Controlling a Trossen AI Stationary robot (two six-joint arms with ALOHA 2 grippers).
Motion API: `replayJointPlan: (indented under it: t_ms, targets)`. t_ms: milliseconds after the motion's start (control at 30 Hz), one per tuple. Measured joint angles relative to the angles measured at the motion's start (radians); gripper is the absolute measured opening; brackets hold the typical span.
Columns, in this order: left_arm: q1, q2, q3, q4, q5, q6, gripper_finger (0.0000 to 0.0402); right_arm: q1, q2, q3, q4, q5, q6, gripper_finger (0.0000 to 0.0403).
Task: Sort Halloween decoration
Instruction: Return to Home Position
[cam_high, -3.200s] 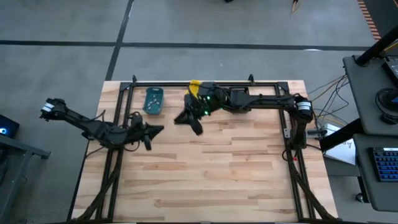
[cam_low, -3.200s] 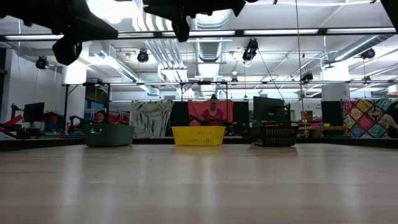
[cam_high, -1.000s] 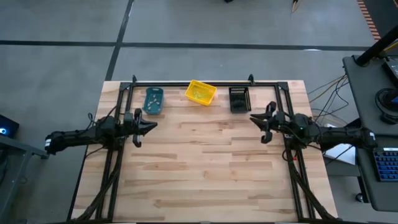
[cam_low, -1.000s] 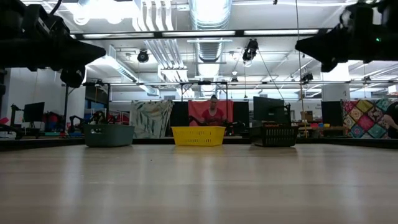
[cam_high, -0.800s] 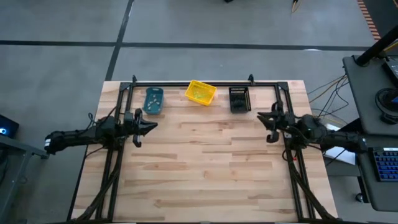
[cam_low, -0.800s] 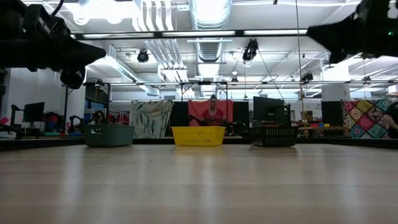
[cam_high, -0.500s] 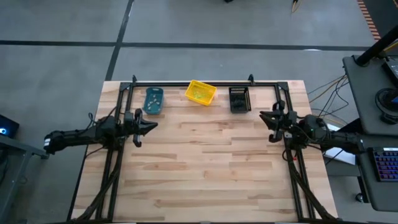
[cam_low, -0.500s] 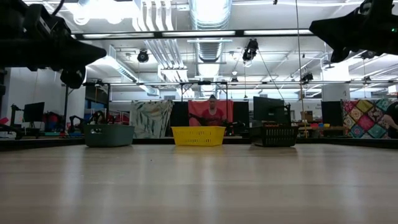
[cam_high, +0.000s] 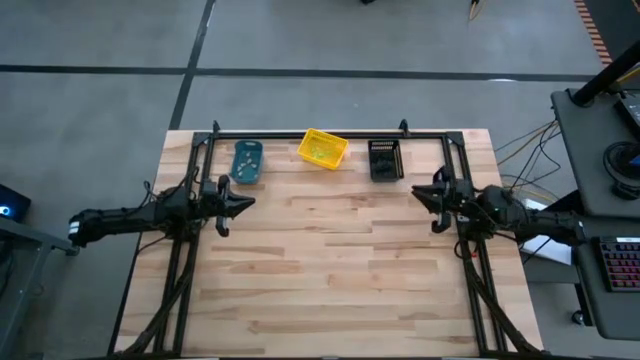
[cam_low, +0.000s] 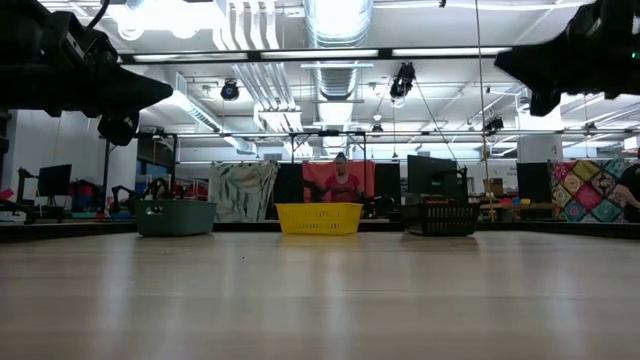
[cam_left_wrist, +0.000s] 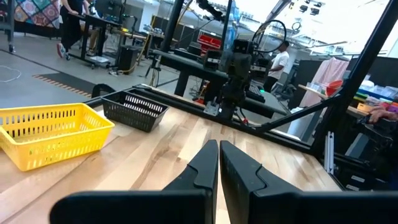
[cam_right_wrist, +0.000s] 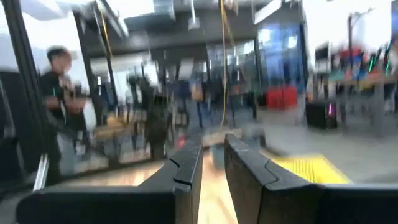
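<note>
Wood table (cam_high: 330, 270): left gripper (cam_high: 245, 203) jaws shut, right gripper (cam_high: 418, 190) jaws slightly apart, both empty. Each sits well off yellow bin (cam_high: 322, 149), opposite sides, prob. parking at home.

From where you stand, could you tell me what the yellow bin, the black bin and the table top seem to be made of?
Yellow bin: likely moulded plastic, going by its uniform bright colour and slotted lattice walls. Black bin: probably the same plastic, matte, with slotted walls. Table top: wood, light butcher-block planks with visible grain and a faint sheen.
</note>
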Motion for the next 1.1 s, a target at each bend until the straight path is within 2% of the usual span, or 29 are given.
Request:
replayJointPlan:
  t_ms: [333, 600, 1100]
  targets:
    - [0.0, 0.018, 0.0, 0.001, 0.0, 0.0, 0.0, 0.061, -0.005, 0.0, -0.22, 0.014, -0.01, 0.0057]
    - [0.0, 0.032, 0.0, -0.001, 0.0, 0.0, 0.0, 0.075, -0.005, 0.0, -0.223, 0.02, -0.124, 0.0057]
    - [0.0, 0.068, 0.001, -0.001, 0.0, 0.0, 0.0, 0.073, 0.017, -0.001, -0.219, 0.02, -0.113, 0.0057]
